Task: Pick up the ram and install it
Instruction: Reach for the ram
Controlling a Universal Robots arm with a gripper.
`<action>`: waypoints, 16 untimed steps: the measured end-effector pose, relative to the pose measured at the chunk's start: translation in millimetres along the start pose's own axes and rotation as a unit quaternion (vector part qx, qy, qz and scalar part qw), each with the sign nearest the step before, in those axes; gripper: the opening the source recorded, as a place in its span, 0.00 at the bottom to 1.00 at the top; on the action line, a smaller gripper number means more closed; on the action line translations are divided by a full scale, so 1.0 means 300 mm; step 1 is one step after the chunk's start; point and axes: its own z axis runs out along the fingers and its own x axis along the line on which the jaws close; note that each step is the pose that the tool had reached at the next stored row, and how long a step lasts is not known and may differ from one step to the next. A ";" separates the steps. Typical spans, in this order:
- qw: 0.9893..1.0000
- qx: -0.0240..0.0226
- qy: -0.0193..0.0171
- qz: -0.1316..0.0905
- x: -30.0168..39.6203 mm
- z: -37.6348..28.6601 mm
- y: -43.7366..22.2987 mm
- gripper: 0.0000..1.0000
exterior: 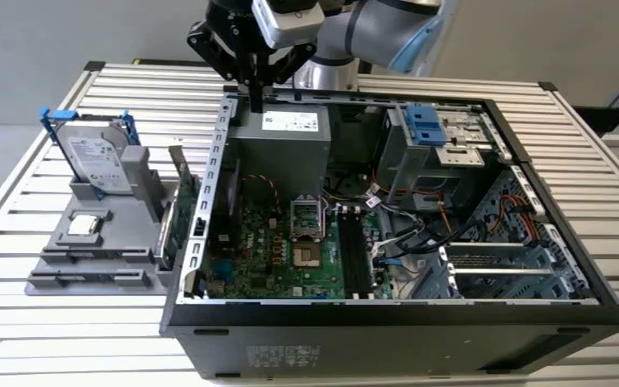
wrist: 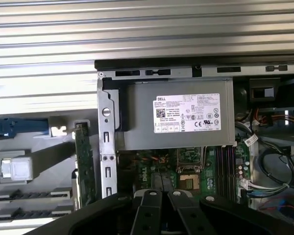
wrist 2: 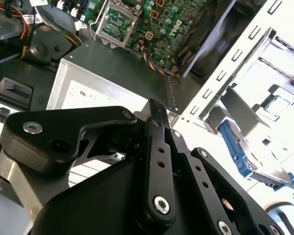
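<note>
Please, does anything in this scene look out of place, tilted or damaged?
Nothing stands out. The silver hard drive with blue rails stands in the grey plastic holder, the green expansion card stands on edge beside the open black computer case, and the black gripper hangs above the grey power supply box.

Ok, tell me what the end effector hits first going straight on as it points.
Probably the grey power supply, near its corner: the end effector points down right above it. Depth is unclear, so the case rim beside it is possible.
</note>
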 end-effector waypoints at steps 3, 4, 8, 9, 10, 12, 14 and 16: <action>1.000 0.000 0.000 0.000 0.017 0.000 -0.001 0.00; 1.000 0.000 0.000 0.000 0.023 -0.001 -0.002 0.00; 1.000 0.000 0.000 0.000 0.044 -0.001 -0.003 0.00; 1.000 0.000 0.000 0.000 0.050 -0.001 -0.004 0.00; 1.000 0.000 0.000 0.000 0.055 -0.001 -0.004 0.00; 1.000 0.000 0.000 0.000 0.065 -0.001 -0.005 0.00; 1.000 0.000 0.000 0.000 0.076 -0.002 -0.006 0.00; 1.000 0.000 0.000 0.000 0.088 -0.002 -0.007 0.00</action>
